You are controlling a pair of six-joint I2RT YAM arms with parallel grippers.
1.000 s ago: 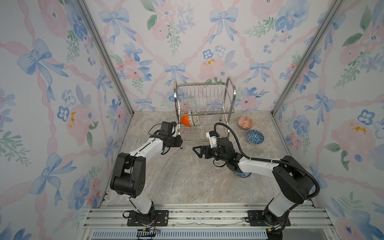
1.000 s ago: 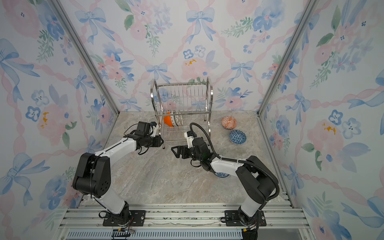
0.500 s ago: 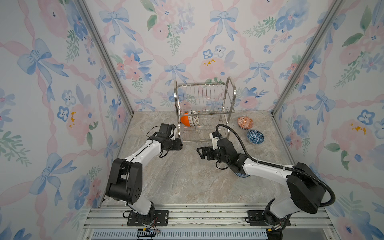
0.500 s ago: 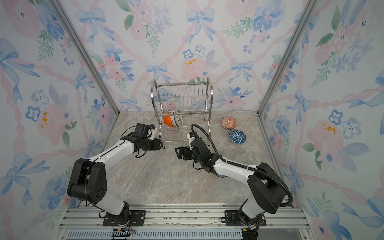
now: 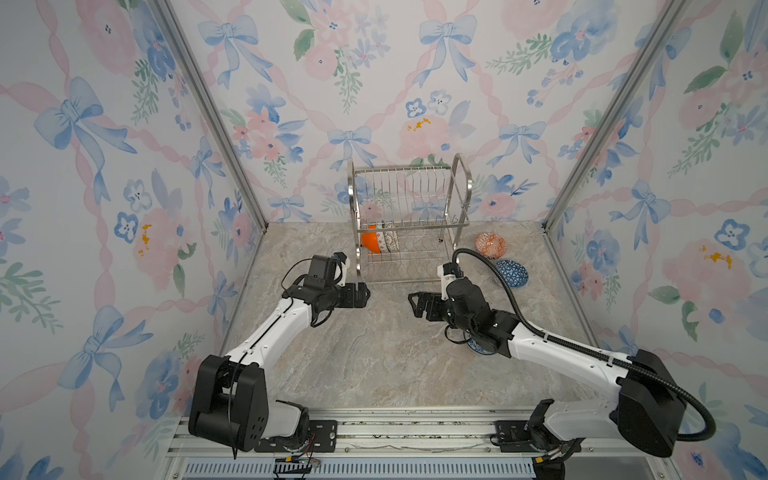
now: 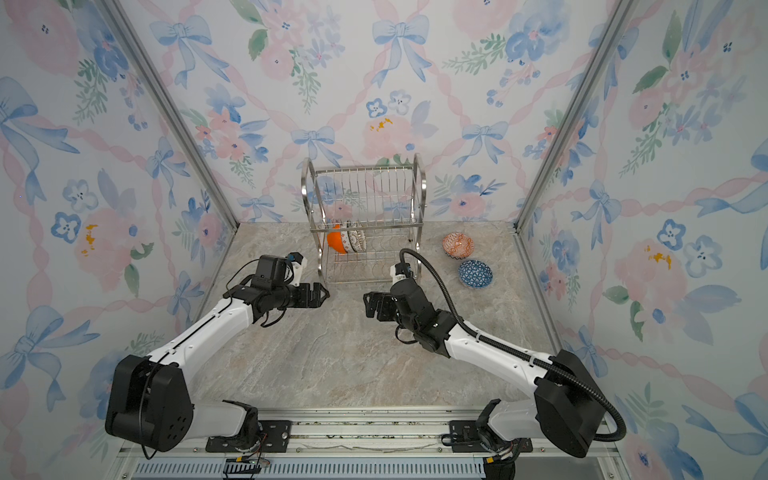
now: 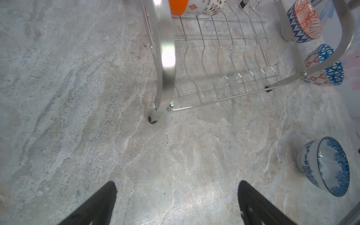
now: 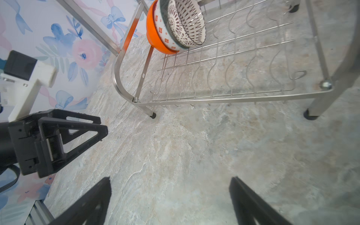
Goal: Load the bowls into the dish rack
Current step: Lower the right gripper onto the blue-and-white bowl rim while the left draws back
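The dish rack [image 5: 409, 216] stands at the back of the marbled table [image 5: 374, 365], close to the flowered wall. 3 bowls stand on edge at the left end of its lower tier, nested against each other: the plain orange bowl [image 8: 153, 43] outermost, then a white bowl with a green rim [image 8: 162, 33], then the white bowl with dark lattice [image 8: 185, 21]. The other 3 bowls sit upright on the table. The orange-red patterned bowl [image 5: 490, 244] is just right of the rack, and the dark-blue triangle bowl [image 5: 512, 273] is near it, toward the front. The blue-white floral bowl [image 7: 329, 165] is farther forward, partly hidden under the right arm in the top left view and fully hidden in the top right view. The left gripper [image 5: 362, 295] hovers low beside the rack's front-left foot, its jaws spread wide with nothing between them. The right gripper [image 5: 417, 305] faces it in front of the rack, jaws likewise wide apart and empty. The 2 grippers are apart, with bare table between them.
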